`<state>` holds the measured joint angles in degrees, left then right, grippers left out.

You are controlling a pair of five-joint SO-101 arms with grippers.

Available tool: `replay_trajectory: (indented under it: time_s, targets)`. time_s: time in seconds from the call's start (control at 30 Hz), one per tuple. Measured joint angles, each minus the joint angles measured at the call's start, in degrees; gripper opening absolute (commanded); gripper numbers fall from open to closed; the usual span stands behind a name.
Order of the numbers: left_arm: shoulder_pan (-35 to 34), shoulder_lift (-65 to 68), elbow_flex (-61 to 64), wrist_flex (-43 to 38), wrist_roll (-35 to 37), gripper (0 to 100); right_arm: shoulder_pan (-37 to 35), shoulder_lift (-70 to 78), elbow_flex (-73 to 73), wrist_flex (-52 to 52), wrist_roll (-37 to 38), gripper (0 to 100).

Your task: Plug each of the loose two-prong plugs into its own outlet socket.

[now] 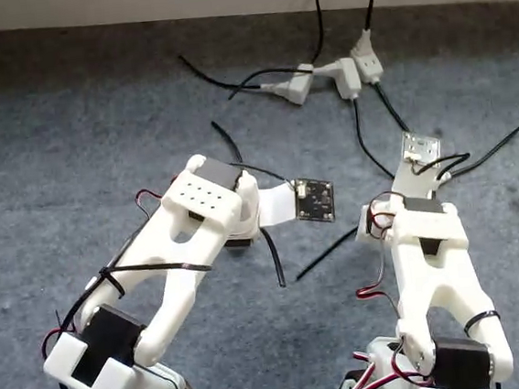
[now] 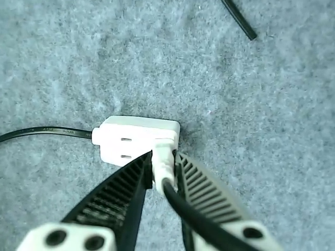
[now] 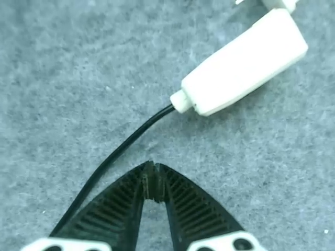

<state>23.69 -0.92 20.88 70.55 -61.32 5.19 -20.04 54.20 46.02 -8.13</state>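
In the left wrist view my left gripper [image 2: 163,166] is shut on a white two-prong plug [image 2: 164,149], whose black cord runs back between the fingers. The plug's front end sits against a white outlet socket block [image 2: 137,137] lying on the carpet; one pair of slots on the block is bare beside it. In the right wrist view my right gripper [image 3: 153,180] is shut with nothing in it, just short of a black cord [image 3: 123,146] that leads to another white socket block [image 3: 243,60]. From above, the left arm [image 1: 201,209] and right arm [image 1: 424,234] hide their own fingers.
A cluster of white plugs and socket blocks [image 1: 340,72] with black cords lies at the back of the grey carpet [image 1: 98,146]. A loose black cord end [image 1: 325,252] lies between the arms. A wall edge [image 1: 133,23] runs along the back.
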Motion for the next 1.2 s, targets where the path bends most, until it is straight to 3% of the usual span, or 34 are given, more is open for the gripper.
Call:
replay_trajectory:
  time_s: [0.43, 0.53, 0.73, 1.2]
  targets:
    - [-0.26, -0.70, 3.69, -1.05, -0.18, 1, 0.00, 0.00, 0.18, -1.23, 0.00, 0.8]
    - [-0.70, -0.97, 5.19, -3.34, 0.70, 1, 0.00, 0.00, 0.18, -1.23, 0.00, 0.8]
    - [-0.88, -0.53, 7.47, -12.48, 9.58, 1, 0.00, 0.00, 0.35, -1.49, 0.00, 0.8]
    - [2.11, -0.44, 8.88, -19.60, 10.81, 1, 0.00, 0.09, 1.85, -1.58, 0.00, 0.8]
